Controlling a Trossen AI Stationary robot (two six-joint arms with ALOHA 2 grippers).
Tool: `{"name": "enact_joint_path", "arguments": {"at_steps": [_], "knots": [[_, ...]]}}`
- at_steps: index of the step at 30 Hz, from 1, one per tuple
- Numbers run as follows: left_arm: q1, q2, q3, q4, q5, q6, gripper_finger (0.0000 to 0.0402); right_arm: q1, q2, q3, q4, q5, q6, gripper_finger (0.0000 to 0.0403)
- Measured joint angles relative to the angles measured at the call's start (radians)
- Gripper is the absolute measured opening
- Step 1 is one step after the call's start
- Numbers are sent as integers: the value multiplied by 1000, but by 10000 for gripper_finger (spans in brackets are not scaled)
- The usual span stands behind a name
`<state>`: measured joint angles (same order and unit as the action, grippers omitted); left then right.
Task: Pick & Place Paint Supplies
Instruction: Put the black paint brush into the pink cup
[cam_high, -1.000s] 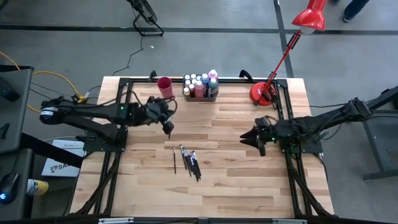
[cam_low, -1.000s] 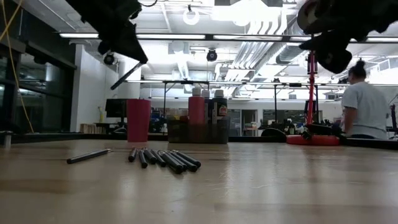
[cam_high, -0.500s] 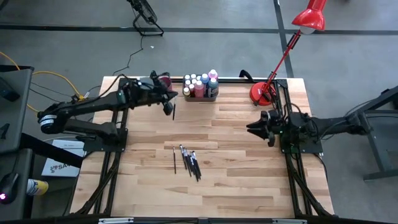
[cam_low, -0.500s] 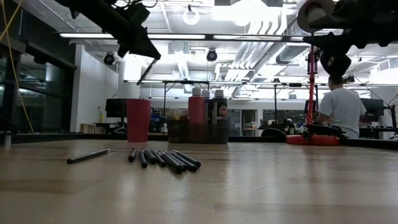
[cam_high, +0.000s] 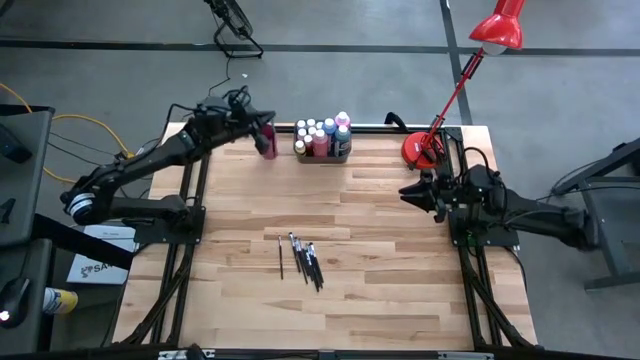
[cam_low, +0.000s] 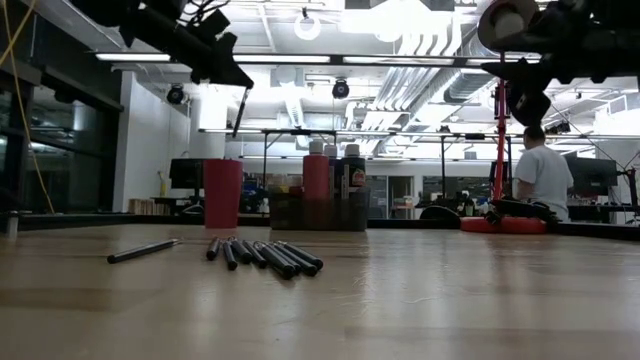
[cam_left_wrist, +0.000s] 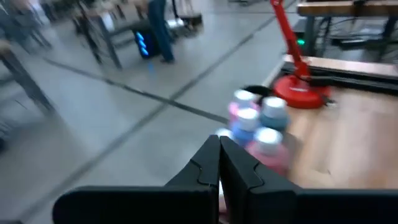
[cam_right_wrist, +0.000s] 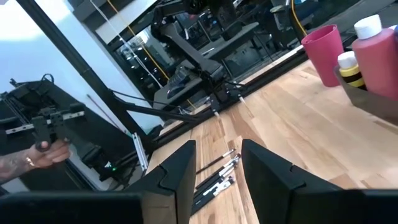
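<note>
My left gripper (cam_high: 265, 138) is at the far left of the table, over the red cup (cam_low: 222, 193), and is shut on a thin dark paintbrush (cam_low: 241, 110). The brush's lower tip hangs above the cup's rim. Several more brushes (cam_high: 300, 258) lie flat on the wood near the table's middle. The paint bottles (cam_high: 322, 138) stand in the grey tray (cam_high: 345, 155) at the far edge. My right gripper (cam_high: 408, 191) is raised at the right side, open, with nothing between its fingers (cam_right_wrist: 180, 168). My left gripper pinches the paintbrush by its upper end (cam_low: 246, 92) between its two shut fingers (cam_left_wrist: 219, 163). The fingers reach in nearly level from the table's left. The brush hangs below them, a little off upright, lifted clear of table and cup.
A red desk lamp (cam_high: 425, 150) stands at the far right corner, its arm reaching up and beyond the table. Black frame rails run along both sides. A person (cam_low: 545, 180) sits in the room behind; a hand (cam_right_wrist: 37, 152) shows off the table's left.
My left gripper has swung toward the table's far edge and a little up, carrying the brush over to the red cup; the brush has turned from a slant to nearly upright. My right gripper has drawn back toward the far right, still open.
</note>
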<state>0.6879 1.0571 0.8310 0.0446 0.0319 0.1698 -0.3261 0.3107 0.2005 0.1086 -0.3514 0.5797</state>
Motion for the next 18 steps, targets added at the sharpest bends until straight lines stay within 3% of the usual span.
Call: {"name": "enact_joint_path", "arguments": {"at_steps": [5, 12, 18], "knots": [[68, 2, 0, 95, 6, 158, 0, -43, 0, 0, 1, -21, -8, 122], [121, 29, 0, 92, -2, 264, 0, -50, 0, 0, 0, -8, -21, 122], [126, 81, 0, 95, -12, 274, 0, -50, 0, 0, 0, 9, 180, 122]]}}
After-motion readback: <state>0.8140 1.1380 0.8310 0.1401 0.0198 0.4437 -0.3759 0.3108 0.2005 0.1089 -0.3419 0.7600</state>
